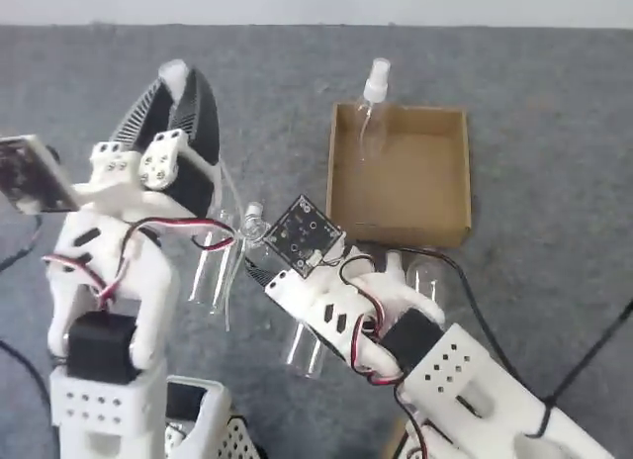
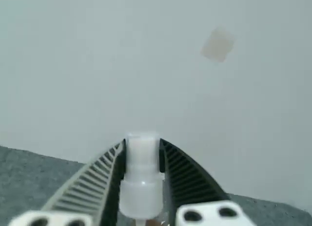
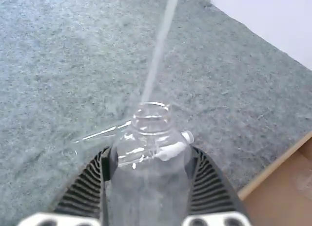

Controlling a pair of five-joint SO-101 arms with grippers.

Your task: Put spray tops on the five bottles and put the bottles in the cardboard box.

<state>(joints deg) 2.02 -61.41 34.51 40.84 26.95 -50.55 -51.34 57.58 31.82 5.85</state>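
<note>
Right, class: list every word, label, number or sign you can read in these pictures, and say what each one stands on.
No text can be read in any view.
cardboard box: plain brown, no print visible.
bottle: clear, no label.
spray top: plain white, no marking.
dark board on an arm's wrist: any marks are too small to read.

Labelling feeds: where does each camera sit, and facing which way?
High view: overhead, looking down on both arms and the cardboard box.
Left wrist view: wrist-mounted, faces the wall; left gripper holds a spray top.
Right wrist view: wrist-mounted, faces the carpet; right gripper holds a bottle.
Shared: high and right wrist views show the cardboard box.
</note>
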